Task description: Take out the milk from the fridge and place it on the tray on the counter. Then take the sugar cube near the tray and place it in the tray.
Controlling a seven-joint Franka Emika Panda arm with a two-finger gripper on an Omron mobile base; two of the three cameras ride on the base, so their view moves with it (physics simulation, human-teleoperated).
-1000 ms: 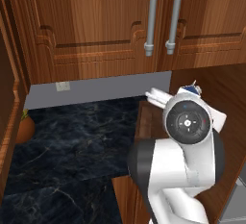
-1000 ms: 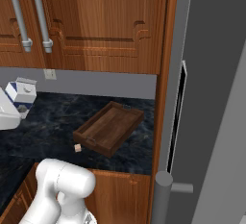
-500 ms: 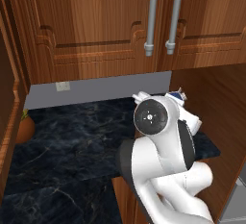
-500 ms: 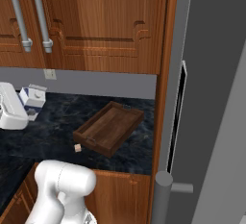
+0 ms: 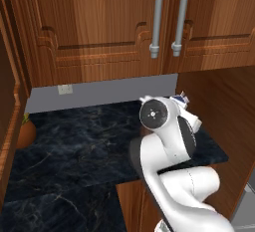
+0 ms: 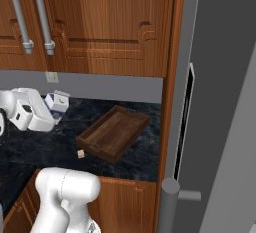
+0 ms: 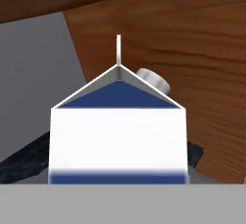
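One milk (image 7: 117,136) carton. One tray (image 6: 113,132). One sugar cube (image 6: 80,154). One counter (image 6: 145,159) of dark stone. One fridge (image 6: 220,127), with one long handle (image 6: 168,204) on it. Two upper cabinet doors (image 5: 94,27) meet in the left base view, carrying two grey bar handles (image 5: 157,17). One wall outlet (image 5: 64,89) on the grey backsplash. One orange-brown round thing (image 5: 26,132) at the counter's far left edge; what it is cannot be told.
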